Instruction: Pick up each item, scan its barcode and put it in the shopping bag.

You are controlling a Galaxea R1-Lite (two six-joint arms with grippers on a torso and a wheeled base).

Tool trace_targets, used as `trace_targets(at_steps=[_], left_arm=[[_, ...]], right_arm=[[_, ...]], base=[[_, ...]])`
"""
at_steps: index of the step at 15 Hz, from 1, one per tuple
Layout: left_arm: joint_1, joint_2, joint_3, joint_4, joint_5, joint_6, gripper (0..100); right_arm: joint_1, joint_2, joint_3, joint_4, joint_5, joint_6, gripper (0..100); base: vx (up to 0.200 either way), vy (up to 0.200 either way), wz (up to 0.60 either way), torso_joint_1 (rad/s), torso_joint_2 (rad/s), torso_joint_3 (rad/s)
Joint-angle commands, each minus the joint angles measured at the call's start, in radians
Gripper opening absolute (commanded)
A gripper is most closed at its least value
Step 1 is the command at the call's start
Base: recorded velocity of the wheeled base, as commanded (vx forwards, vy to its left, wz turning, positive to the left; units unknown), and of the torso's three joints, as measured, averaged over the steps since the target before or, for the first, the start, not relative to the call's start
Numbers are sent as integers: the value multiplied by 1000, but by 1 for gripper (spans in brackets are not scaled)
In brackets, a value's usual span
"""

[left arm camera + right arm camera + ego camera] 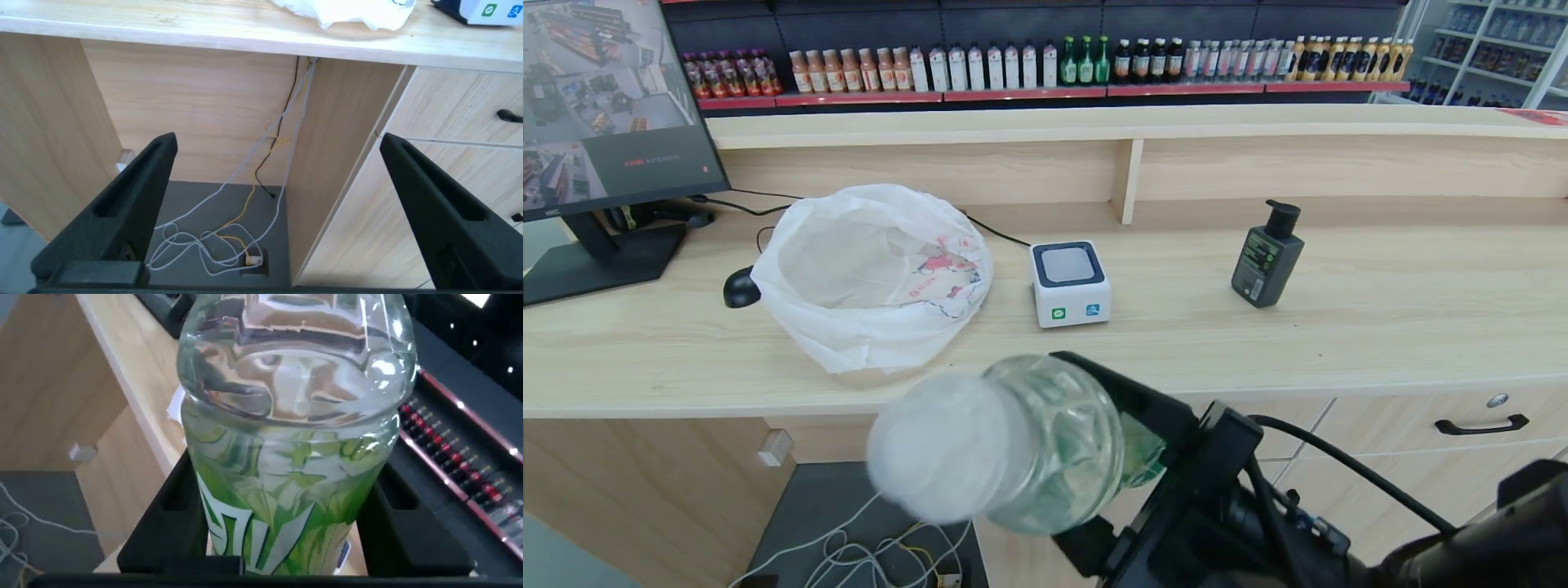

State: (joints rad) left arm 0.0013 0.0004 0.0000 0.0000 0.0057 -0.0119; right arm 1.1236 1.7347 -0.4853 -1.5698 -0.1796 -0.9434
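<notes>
My right gripper point(1107, 467) is shut on a clear water bottle point(1013, 445) with a green label, held in the air in front of the counter's front edge, its white cap toward the head camera. In the right wrist view the bottle point(294, 441) sits between the black fingers point(163, 531). The white shopping bag point(874, 273) stands open on the counter, left of the white barcode scanner point(1070, 282). A dark pump bottle point(1266, 257) stands upright to the scanner's right. My left gripper point(278, 220) is open in front of the counter, holding nothing.
A monitor point(605, 106) and a black mouse point(741, 287) occupy the counter's left end. A raised shelf point(1127, 131) runs along the back. Cables point(221, 237) lie on the floor in the knee space, with drawers point(1478, 425) to the right.
</notes>
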Motion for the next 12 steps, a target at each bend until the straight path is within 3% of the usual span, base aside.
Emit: trace_targets(at_steps=[1,4,12], left_arm=[[0,0,0,0,0,0,100],[0,0,0,0,0,0,100],[0,0,0,0,0,0,100]], right_arm=[[-114,-41,-1,-1,28,107,0],[-219,-43,-25,-1,112,290,0],[-381,-52,-93,-1,111,698,0]], base=[[0,0,0,0,0,0],[0,0,0,0,0,0],[0,0,0,0,0,0]])
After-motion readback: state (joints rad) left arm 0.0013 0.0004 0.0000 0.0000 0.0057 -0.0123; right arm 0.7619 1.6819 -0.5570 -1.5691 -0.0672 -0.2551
